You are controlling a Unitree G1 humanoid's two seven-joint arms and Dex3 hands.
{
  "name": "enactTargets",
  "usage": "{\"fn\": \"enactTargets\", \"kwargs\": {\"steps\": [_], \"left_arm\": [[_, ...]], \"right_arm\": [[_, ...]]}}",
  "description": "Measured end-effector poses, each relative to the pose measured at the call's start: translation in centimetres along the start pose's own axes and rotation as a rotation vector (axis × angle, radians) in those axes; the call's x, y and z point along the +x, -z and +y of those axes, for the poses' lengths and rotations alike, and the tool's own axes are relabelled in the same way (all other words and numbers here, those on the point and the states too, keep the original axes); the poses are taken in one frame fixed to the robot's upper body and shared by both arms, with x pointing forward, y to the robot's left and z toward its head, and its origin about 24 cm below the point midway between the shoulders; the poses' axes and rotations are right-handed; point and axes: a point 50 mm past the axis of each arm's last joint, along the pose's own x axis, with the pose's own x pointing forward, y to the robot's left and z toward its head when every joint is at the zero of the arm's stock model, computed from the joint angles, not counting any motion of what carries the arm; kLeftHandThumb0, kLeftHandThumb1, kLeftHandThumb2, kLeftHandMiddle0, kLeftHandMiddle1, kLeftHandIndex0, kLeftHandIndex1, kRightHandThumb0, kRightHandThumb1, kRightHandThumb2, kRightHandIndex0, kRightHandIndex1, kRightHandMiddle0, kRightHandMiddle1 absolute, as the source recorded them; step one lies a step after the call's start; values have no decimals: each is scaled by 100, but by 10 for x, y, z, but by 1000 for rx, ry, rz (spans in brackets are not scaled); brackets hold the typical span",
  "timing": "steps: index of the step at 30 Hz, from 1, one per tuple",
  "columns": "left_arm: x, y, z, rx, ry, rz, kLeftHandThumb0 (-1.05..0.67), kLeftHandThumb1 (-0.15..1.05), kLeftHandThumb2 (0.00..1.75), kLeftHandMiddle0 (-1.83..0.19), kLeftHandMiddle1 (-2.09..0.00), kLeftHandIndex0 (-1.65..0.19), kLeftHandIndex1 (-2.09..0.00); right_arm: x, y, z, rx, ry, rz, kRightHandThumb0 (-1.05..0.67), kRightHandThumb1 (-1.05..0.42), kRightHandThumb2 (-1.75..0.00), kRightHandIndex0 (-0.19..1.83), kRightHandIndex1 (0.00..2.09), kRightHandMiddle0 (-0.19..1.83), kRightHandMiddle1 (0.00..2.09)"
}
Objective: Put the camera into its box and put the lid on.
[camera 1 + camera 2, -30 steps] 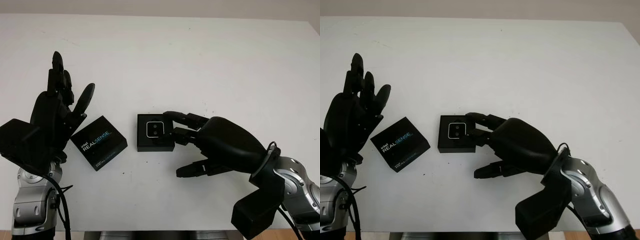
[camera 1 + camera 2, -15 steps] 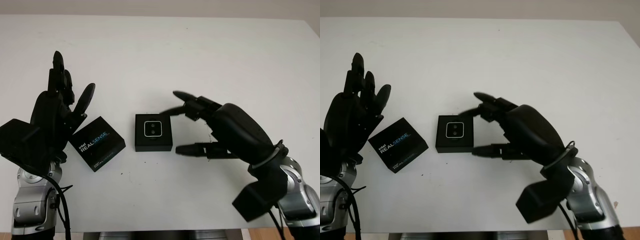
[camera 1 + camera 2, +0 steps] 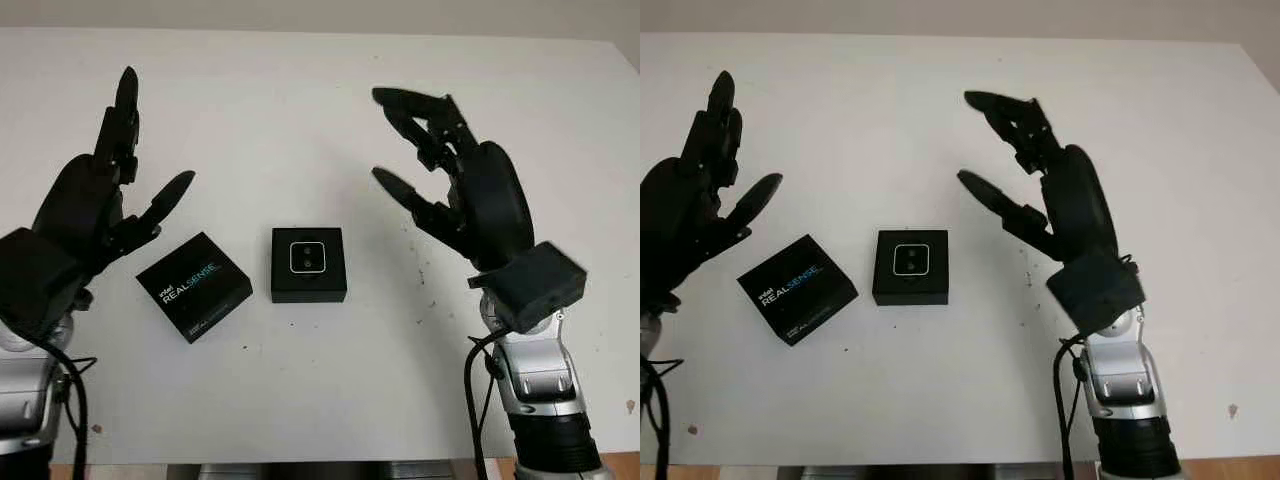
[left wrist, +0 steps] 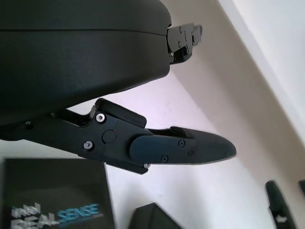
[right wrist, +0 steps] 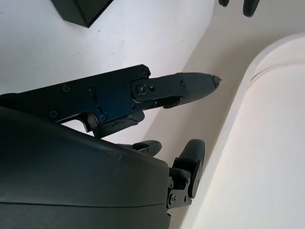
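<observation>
The left hand (image 3: 95, 205) is raised above the white bench (image 3: 300, 110), open and holding nothing, palm turned inward toward the middle of the scene. Just below and to the inner side of its thumb lies the lid (image 3: 194, 285), a black square piece printed with "intel REALSENSE", turned at an angle on the bench and not touched by any finger. The left wrist view shows the same printed lid (image 4: 55, 200) beneath the hand's thumb, with bare bench between them. The right hand (image 3: 455, 185) is likewise lifted off the bench, open and empty, its palm facing the left hand and its fingers reaching up and inward. Below and to the inner side of its lowest finger sits the box (image 3: 309, 265), a black square tray lying flat and square to the bench edge, with the camera (image 3: 308, 258) seated in its middle, its white-rimmed face and two small lenses turned upward. The box lies between the two hands, nearer the lid than the right hand, with a narrow strip of bench separating lid and box so that they do not touch. In the right wrist view a corner of the black box (image 5: 81, 9) shows beyond the right hand's finger.
</observation>
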Motion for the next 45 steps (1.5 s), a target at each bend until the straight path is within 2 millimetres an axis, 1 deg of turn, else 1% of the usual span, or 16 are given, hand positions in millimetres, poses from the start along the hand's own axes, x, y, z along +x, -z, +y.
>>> {"fn": "enactTargets", "kwargs": {"steps": [2,3,6,8,9,12,15,20,23,28,32,35,38,41,45], "left_arm": [[0,-6,12,69,113,15,-90,92,5,19,0,19,0],[0,-10,17,106,167,20,-87,88,4,19,0,19,0],[2,-22,29,221,304,26,-80,82,2,19,0,19,0],[4,-31,33,334,393,31,-82,81,4,19,0,19,0],[5,-36,33,422,436,33,-84,80,4,19,0,19,0],[6,-46,30,672,528,49,-80,75,3,19,0,19,0],[8,-56,26,865,564,8,-78,76,5,19,0,18,-2],[11,-69,21,1132,626,-39,-73,75,5,19,0,19,-2],[13,-74,18,1237,657,-67,-73,76,5,18,-2,19,-3],[17,-76,11,1298,695,-110,-73,81,7,19,0,19,0],[21,-69,6,1321,715,-113,-74,80,6,19,-2,19,0],[24,-62,1,1291,713,-136,-78,82,7,18,-4,18,-2],[27,-56,-4,1249,721,-137,-78,83,6,18,-4,17,-3],[29,-55,-5,1191,721,-112,-78,84,6,16,-6,16,-4],[27,-52,-8,1157,731,-95,-80,85,6,13,-6,14,-5]], "right_arm": [[0,3,-2,-4,-7,20,-63,-105,-32,34,11,-14,104],[0,4,-3,-3,-12,27,-61,-105,-34,33,11,-15,103],[0,8,-5,14,-23,53,-62,-105,-37,30,9,-15,96],[0,12,-6,50,-31,90,-63,-105,-37,27,7,-18,93],[0,14,-7,76,-31,110,-62,-105,-38,25,6,-18,92],[1,16,-12,133,-23,136,-57,-105,-42,23,5,-19,90],[2,15,-16,149,-8,143,-57,-105,-41,23,5,-19,93],[2,17,-19,152,14,162,-55,-105,-39,22,5,-19,90],[1,18,-20,149,22,166,-53,-105,-42,22,5,-19,90],[-1,19,-24,138,50,174,-55,-105,-43,23,5,-19,92],[-4,21,-28,134,62,181,-57,-105,-42,23,5,-19,92],[-6,22,-30,131,74,189,-55,-105,-43,22,4,-19,89],[-8,21,-30,129,79,186,-53,-105,-45,21,4,-19,87],[-8,17,-31,126,82,178,-51,-105,-46,20,3,-19,87],[-8,16,-32,131,81,180,-49,-105,-47,19,3,-19,87]]}}
